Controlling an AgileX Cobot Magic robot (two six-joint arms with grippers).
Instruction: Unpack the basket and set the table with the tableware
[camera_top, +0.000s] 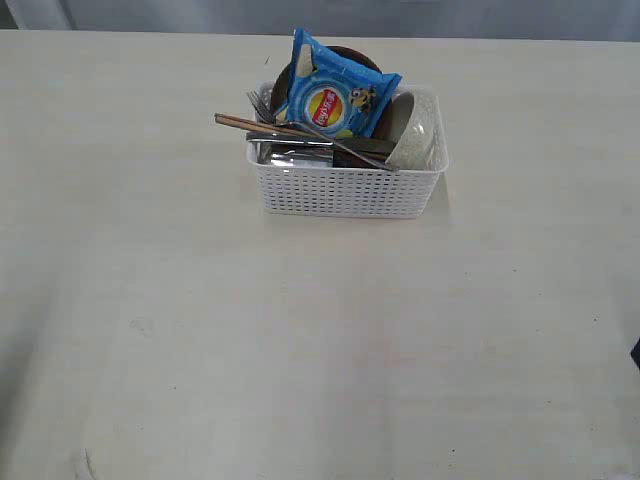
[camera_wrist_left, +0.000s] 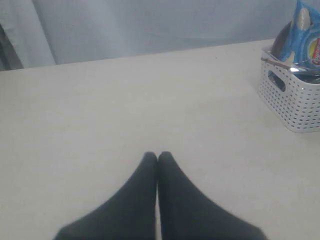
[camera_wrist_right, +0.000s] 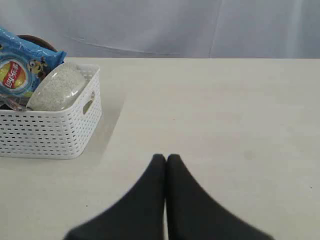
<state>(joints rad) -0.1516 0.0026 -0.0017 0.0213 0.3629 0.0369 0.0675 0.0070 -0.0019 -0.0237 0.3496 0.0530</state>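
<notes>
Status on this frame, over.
Left gripper shut, empty. Right gripper shut, empty. Basket packed, nothing set out. Chip bag sits atop the tableware.

blue chip bag (camera_top: 335, 100), pale grey curtain (camera_wrist_left: 150, 25)

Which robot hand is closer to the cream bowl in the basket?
Right. The bowl sits at the end of the basket facing the right hand; the left hand faces the opposite end, farther off.
</notes>
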